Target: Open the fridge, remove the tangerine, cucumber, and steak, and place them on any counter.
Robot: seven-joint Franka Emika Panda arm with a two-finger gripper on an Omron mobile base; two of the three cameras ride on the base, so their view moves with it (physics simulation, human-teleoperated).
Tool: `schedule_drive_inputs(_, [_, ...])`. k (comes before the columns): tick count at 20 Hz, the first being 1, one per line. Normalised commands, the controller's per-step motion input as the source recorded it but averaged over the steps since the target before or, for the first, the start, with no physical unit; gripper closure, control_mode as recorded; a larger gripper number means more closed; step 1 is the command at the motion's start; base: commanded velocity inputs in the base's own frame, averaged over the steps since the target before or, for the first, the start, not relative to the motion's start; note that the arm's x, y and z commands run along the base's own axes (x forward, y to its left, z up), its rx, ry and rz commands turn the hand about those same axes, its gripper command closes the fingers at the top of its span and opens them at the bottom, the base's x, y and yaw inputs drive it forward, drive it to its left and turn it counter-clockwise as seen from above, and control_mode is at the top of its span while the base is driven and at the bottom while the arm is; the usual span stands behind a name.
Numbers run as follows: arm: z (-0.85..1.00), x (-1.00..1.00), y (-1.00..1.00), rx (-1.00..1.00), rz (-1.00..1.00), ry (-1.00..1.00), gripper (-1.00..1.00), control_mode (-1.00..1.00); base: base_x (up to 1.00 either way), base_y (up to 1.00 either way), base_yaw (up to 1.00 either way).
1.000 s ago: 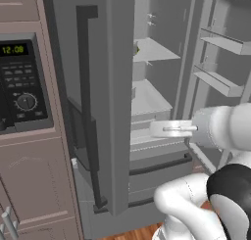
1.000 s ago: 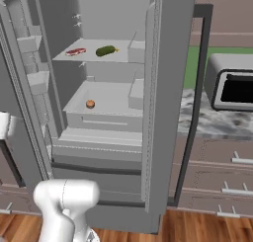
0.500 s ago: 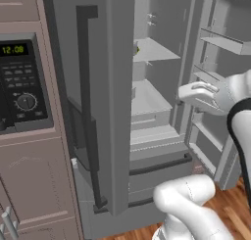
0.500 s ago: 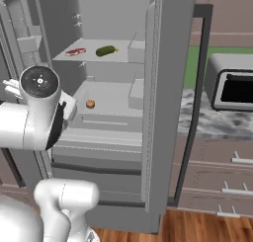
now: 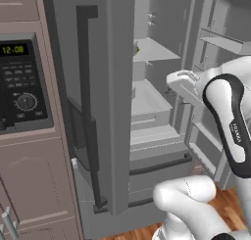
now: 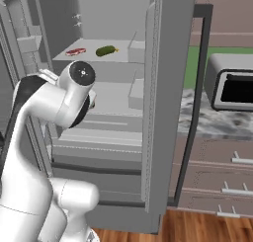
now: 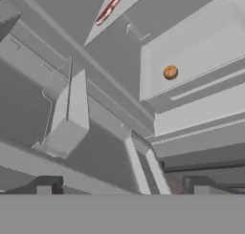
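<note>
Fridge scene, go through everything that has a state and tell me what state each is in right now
fridge: doors open
steak: lying on the upper shelf
cucumber: lying on the upper shelf, beside the steak
tangerine: sitting on a lower shelf
claw: open, empty
toaster oven: door closed, on the counter

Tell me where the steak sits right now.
In the right base view, the steak lies on the upper shelf of the open fridge, at the left, just beside the cucumber.

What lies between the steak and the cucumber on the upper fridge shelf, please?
Nothing: in the right base view the steak and the cucumber lie apart on the shelf, with only bare shelf between them.
</note>
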Motion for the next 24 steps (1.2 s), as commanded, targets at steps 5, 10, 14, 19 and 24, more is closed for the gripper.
schedule_drive_inputs(5, [-0.38,0.96,0.32,0.02,0.00,0.10,-1.00,-1.00,0.00,0.00,0.00])
schedule_drive_inputs(10, [-0.24,0.75,0.34,0.00,0.00,0.08,-1.00,-1.00,0.00,0.00,0.00])
schedule_drive_inputs(14, [-0.08,0.60,0.27,0.00,0.00,0.04,-1.00,-1.00,0.00,0.00,0.00])
schedule_drive_inputs(19, [-0.08,0.11,0.33,0.00,0.00,0.00,-1.00,-1.00,0.00,0.00,0.00])
schedule_drive_inputs(24, [-0.11,-0.24,0.41,0.00,0.00,0.00,-1.00,-1.00,0.00,0.00,0.00])
